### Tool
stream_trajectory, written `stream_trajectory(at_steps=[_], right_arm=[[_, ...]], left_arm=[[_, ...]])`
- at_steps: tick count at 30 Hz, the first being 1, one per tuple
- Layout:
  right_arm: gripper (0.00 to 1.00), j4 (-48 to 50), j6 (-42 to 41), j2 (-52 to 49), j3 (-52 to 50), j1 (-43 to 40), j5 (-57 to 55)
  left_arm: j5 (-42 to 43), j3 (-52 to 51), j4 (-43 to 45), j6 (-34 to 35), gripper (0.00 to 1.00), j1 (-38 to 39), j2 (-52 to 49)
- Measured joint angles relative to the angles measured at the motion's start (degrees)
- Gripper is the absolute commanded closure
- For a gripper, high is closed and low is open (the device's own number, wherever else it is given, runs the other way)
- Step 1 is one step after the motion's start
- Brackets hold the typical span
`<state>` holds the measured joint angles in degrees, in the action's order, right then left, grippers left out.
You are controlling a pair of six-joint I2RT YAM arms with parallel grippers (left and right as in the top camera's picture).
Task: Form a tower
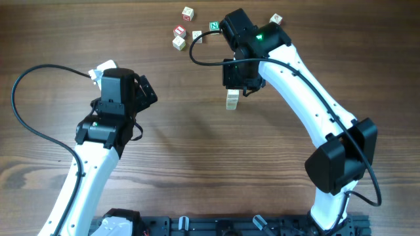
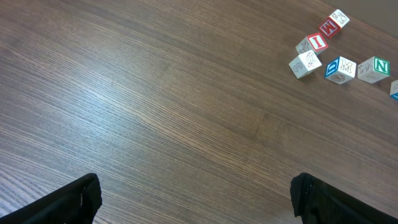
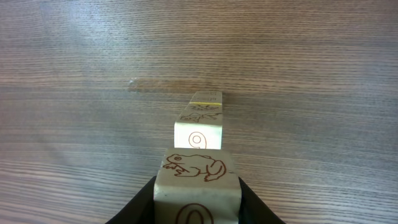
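right gripper [image 3: 196, 200] clamps frog cube [image 3: 195, 169] — over tower [image 3: 199, 129]

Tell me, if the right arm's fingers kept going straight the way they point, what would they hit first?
Probably the tower, straight below. The right fingers grip a frog cube, and that cube would land on the tower's top cube first. Whether a gap separates them is hard to judge.

Tabletop [image 1: 197, 151]: dark wood grain, smooth, low sheen with a soft glare patch. Tower [image 3: 198, 132]: pale bare wood cubes, matt; faces carry brown line prints. Loose cubes [image 2: 305, 64]: same pale wood, coloured printed faces. Right arm links [image 1: 308, 92] look white plastic, smooth, slightly glossy; joint housings [image 1: 341, 157] black, matt.
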<state>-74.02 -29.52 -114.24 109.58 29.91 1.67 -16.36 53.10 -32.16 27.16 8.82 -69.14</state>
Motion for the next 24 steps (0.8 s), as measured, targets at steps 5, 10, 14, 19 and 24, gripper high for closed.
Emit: stream_trajectory(at_steps=[5, 10, 14, 19, 24], right_arm=[[0.66, 0.7, -0.2, -0.1, 0.0, 0.4, 0.5], [0.68, 0.8, -0.2, -2.1, 0.0, 0.9, 0.9], [0.68, 0.8, -0.2, -2.9, -0.1, 0.9, 0.9], [0.68, 0.8, -0.2, -2.9, -0.1, 0.9, 0.9], [0.67, 0.6, -0.2, -2.9, -0.1, 0.9, 0.9]], left_arm=[[0.0, 0.0, 0.0, 0.0, 0.00, 0.0, 0.0], [0.0, 0.0, 0.0, 0.0, 0.00, 0.0, 0.0], [0.0, 0.0, 0.0, 0.0, 0.00, 0.0, 0.0], [0.0, 0.0, 0.0, 0.0, 0.00, 0.0, 0.0], [0.0, 0.0, 0.0, 0.0, 0.00, 0.0, 0.0]])
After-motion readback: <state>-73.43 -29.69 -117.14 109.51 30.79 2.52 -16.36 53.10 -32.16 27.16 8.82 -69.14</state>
